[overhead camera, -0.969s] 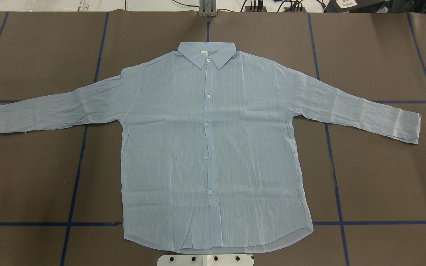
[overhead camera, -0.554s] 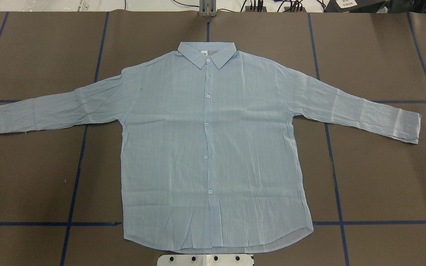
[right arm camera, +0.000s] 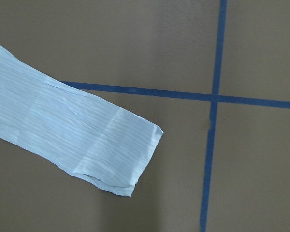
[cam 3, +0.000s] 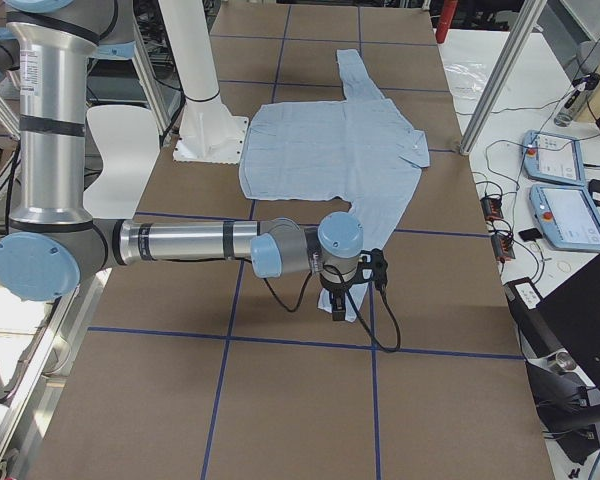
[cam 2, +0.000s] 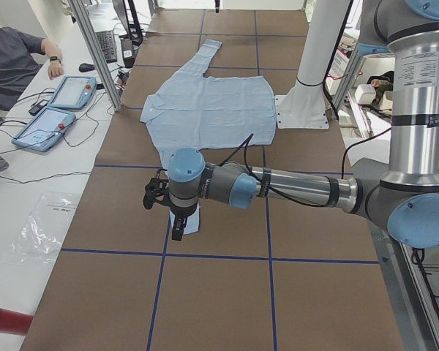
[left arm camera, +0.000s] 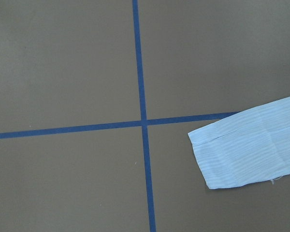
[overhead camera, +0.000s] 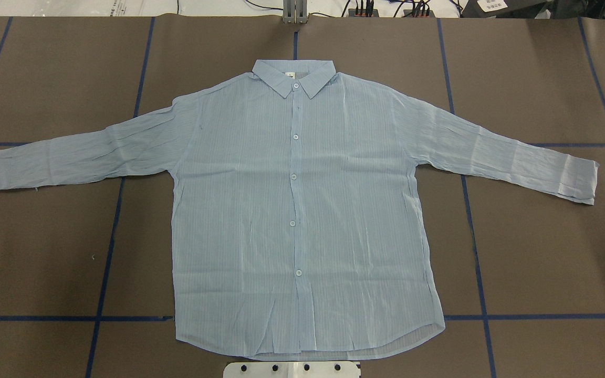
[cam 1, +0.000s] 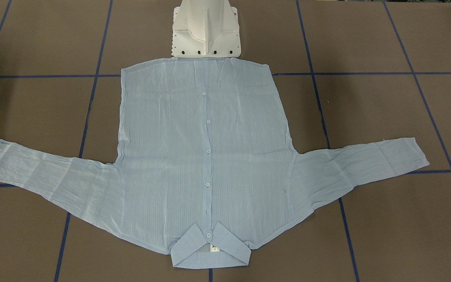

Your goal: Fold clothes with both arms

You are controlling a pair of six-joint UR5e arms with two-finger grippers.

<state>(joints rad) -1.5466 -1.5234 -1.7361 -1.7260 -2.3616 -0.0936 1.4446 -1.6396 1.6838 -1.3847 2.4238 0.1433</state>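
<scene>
Shirt [overhead camera: 302, 210] spread flat and buttoned on the brown table [overhead camera: 544, 252].
Overhead: collar [overhead camera: 293, 76] at 12 o'clock, sleeves [overhead camera: 71, 152] toward 9 and 3. Left side view: the left gripper [cam 2: 177, 232] hangs over a cuff [cam 2: 192, 224]. Right side view: the right gripper [cam 3: 338, 312] hangs over the other. I can't tell how wide either stands.

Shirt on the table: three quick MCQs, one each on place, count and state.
1. Relative to the white base, where is the shirt collar?
A) right beside it
B) at the end far from it
C) hanging off the table
2. Buttons showing down the front?
A) two
B) nine
C) five
3. The shirt is:
A) spread flat, sleeves out
B) folded in half
C) bunched up

B: the hem lies by the base, the collar opposite.
C: the overhead view shows five white buttons.
A: both sleeves lie extended, with nothing folded.
</scene>
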